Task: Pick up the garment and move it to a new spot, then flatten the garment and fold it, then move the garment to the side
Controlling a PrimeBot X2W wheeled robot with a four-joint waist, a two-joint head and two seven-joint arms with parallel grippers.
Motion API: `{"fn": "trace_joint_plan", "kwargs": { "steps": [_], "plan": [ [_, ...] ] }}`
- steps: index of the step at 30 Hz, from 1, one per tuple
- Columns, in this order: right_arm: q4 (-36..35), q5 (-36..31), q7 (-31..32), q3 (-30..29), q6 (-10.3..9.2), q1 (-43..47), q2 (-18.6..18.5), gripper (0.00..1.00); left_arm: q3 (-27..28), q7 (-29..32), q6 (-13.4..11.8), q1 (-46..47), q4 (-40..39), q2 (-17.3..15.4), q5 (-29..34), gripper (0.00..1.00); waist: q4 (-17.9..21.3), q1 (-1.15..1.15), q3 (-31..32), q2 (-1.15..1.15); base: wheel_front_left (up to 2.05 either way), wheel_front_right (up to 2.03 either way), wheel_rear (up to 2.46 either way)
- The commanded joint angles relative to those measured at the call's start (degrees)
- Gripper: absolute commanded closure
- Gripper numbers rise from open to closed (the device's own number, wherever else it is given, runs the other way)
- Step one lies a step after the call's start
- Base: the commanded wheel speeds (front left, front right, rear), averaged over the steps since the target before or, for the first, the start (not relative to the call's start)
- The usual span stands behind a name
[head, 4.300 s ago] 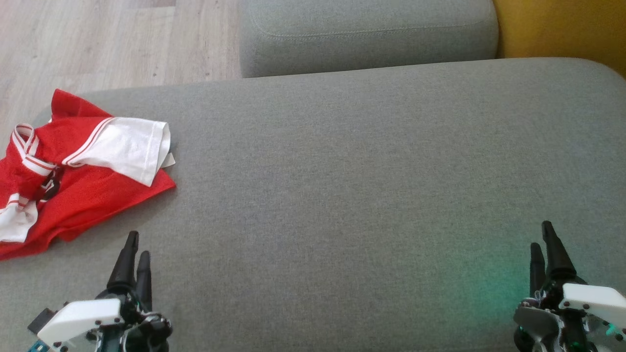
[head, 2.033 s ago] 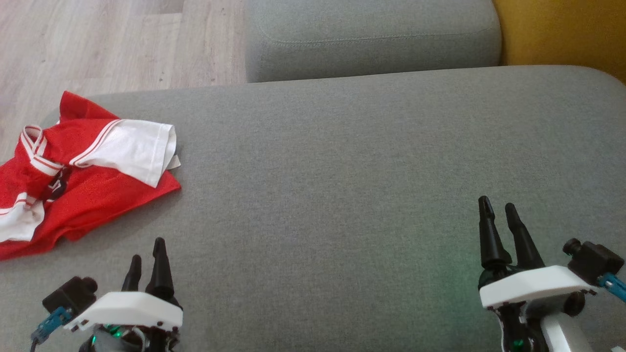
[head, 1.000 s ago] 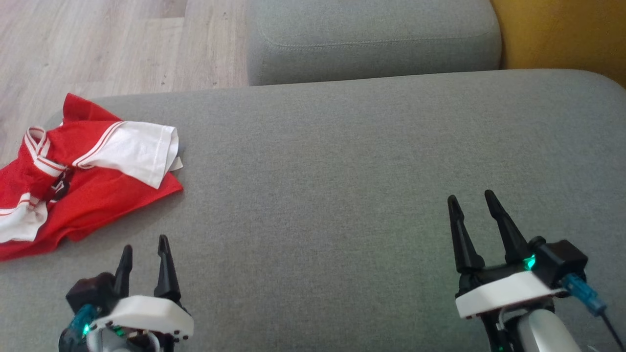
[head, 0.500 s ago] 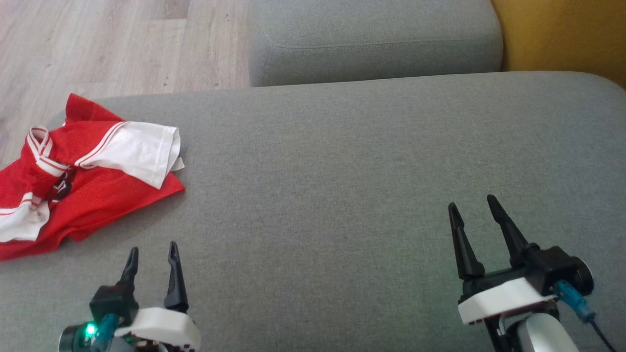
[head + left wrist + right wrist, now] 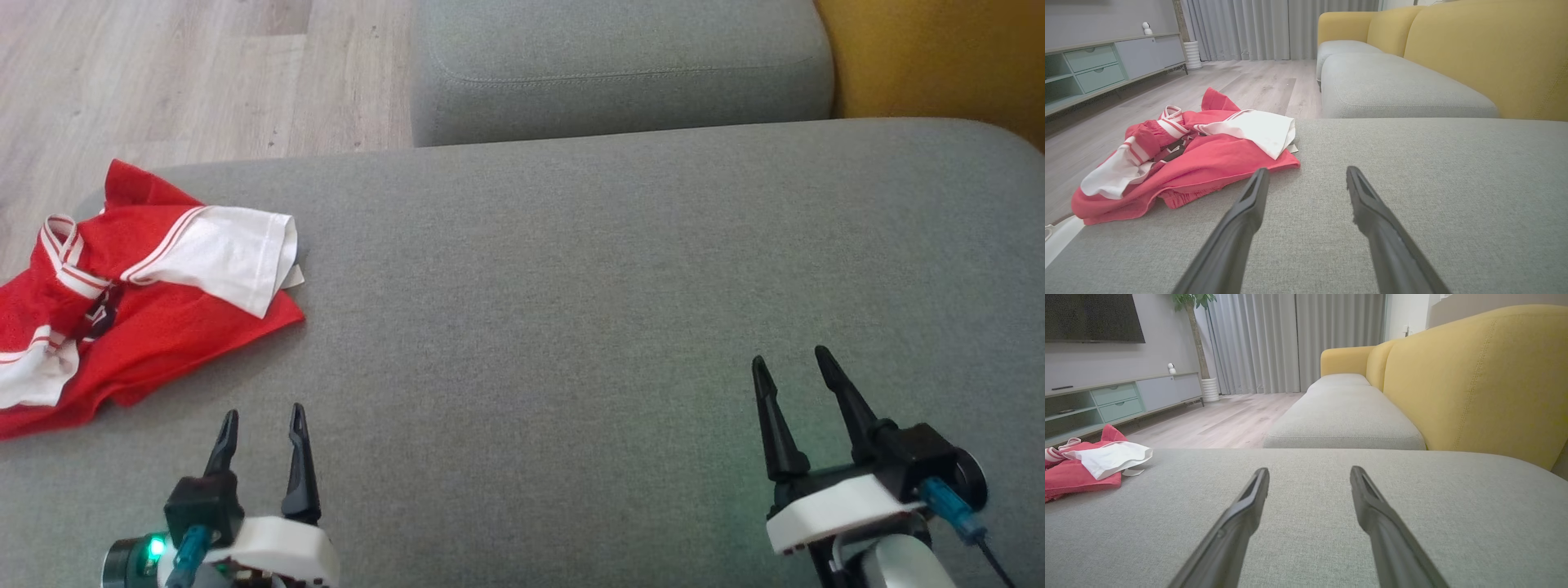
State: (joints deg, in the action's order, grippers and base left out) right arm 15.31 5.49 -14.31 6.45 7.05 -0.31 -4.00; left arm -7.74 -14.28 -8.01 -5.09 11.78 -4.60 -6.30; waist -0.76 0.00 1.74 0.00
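The garment [image 5: 155, 318] is a crumpled red jersey with white sleeves and striped trim, lying at the far left of the grey cushion [image 5: 620, 269]. It appears left of centre in the left wrist view as the garment [image 5: 1208, 159], and at the left edge of the right wrist view as the garment [image 5: 1081, 469]. My left gripper [image 5: 263, 415] hovers open just right of and nearer than the garment, touching nothing. My right gripper [image 5: 790, 363] stands open over bare cushion far to the right. Both grippers [image 5: 1306, 175] [image 5: 1308, 473] have empty jaws.
A second grey seat cushion [image 5: 620, 65] lies beyond the first, with a yellow sofa back [image 5: 931, 57] on the right. Wooden floor [image 5: 163, 73] runs past the cushion's left and far edges. A low cabinet [image 5: 1094, 69] and curtains [image 5: 1298, 343] stand in the room.
The right gripper has moved left toward the centre of the head view, the left one also drifting slightly right. Both stay open. The garment lies as before.
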Motion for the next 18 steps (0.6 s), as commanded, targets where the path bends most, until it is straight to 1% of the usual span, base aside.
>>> {"fn": "trace_joint_plan", "kwargs": {
  "steps": [1, 18],
  "plan": [
    [-1.5, 0.1, -0.7, 1.0, 0.44, -0.8, 0.2, 0.00, 1.8, -0.7, 0.1, 2.0, -1.6, -0.5, -0.2, 0.00, 0.0, 0.00, 0.0, 0.00, 0.00, 0.00, 0.00],
    [4.5, 1.1, -0.7, 0.4, 0.44, -1.6, 0.6, 0.00, 2.1, -0.7, 0.3, 1.7, -1.7, -0.4, 0.0, 0.00, 0.1, 0.00, 0.4, 0.00, 0.00, 0.00, 0.00]
  ]
}}
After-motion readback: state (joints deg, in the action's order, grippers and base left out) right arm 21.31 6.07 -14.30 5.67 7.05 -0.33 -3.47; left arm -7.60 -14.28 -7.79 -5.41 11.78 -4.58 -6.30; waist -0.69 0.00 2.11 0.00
